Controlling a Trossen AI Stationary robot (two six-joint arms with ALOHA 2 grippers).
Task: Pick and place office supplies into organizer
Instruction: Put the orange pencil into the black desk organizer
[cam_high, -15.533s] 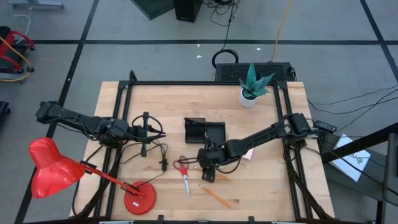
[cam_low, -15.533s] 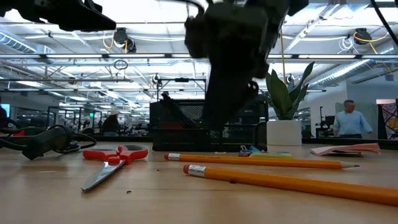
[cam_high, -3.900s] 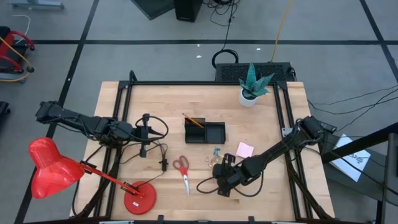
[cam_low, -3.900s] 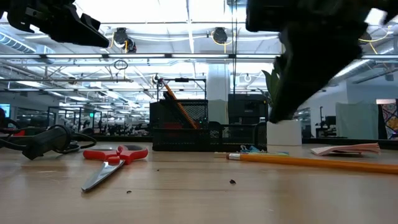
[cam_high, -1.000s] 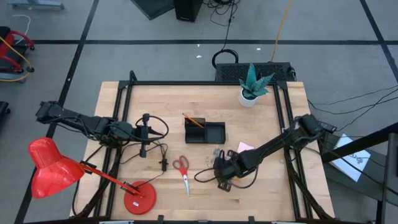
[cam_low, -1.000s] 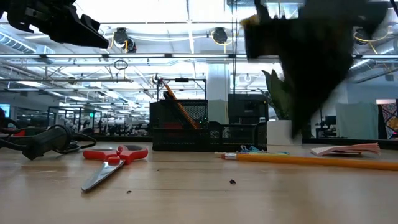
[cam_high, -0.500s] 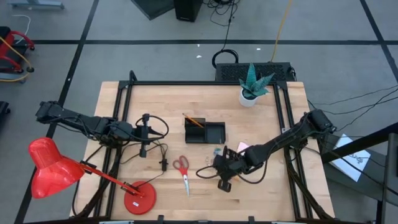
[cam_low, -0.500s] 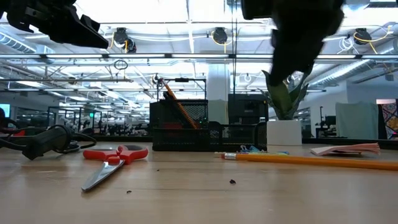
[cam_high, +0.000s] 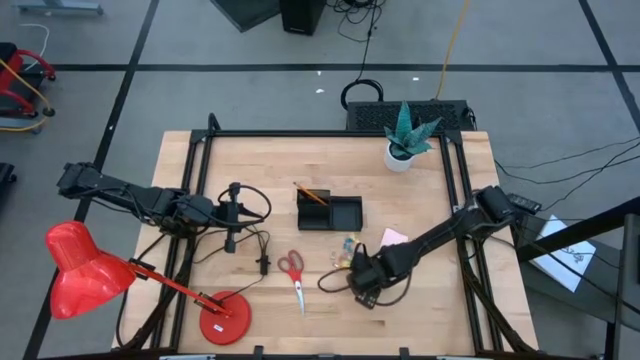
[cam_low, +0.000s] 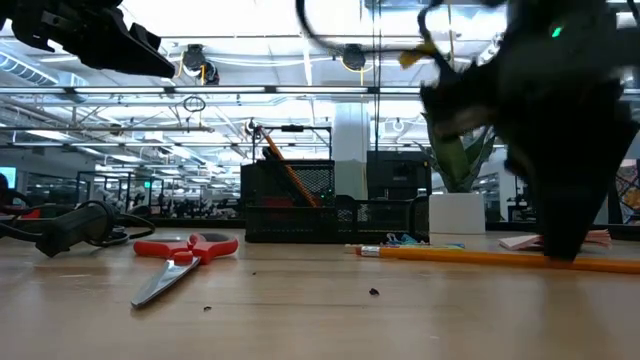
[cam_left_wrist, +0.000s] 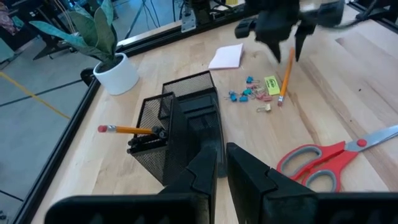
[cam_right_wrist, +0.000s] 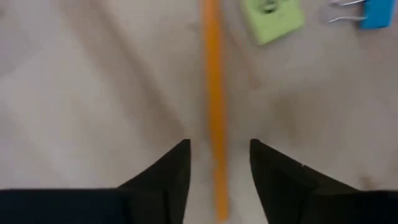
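Note:
An orange pencil (cam_right_wrist: 214, 112) lies flat on the table. My right gripper (cam_right_wrist: 217, 165) points down over it, open, one finger on each side of the pencil near its pointed end (cam_low: 575, 266); I see no touch. Beside the pencil lie a small yellow piece (cam_right_wrist: 272, 18) and blue clips (cam_left_wrist: 245, 94). The black organizer (cam_high: 328, 211) stands mid-table with another pencil (cam_left_wrist: 127, 130) leaning in its taller compartment. Red-handled scissors (cam_high: 294, 272) and a pink sticky pad (cam_high: 393, 238) lie on the table. My left gripper (cam_left_wrist: 221, 171) waits shut at the table's left, raised, facing the organizer.
A white plant pot (cam_high: 402, 150) stands at the far right. A red desk lamp (cam_high: 90, 270) has its base at the near left. Black cables (cam_high: 255, 235) lie between my left arm and the organizer. Bare wood shows along the near edge.
My right gripper has come down from well above the table onto the lying pencil's pointed end and has tipped to point more steeply down. The pencil has shifted to the right.

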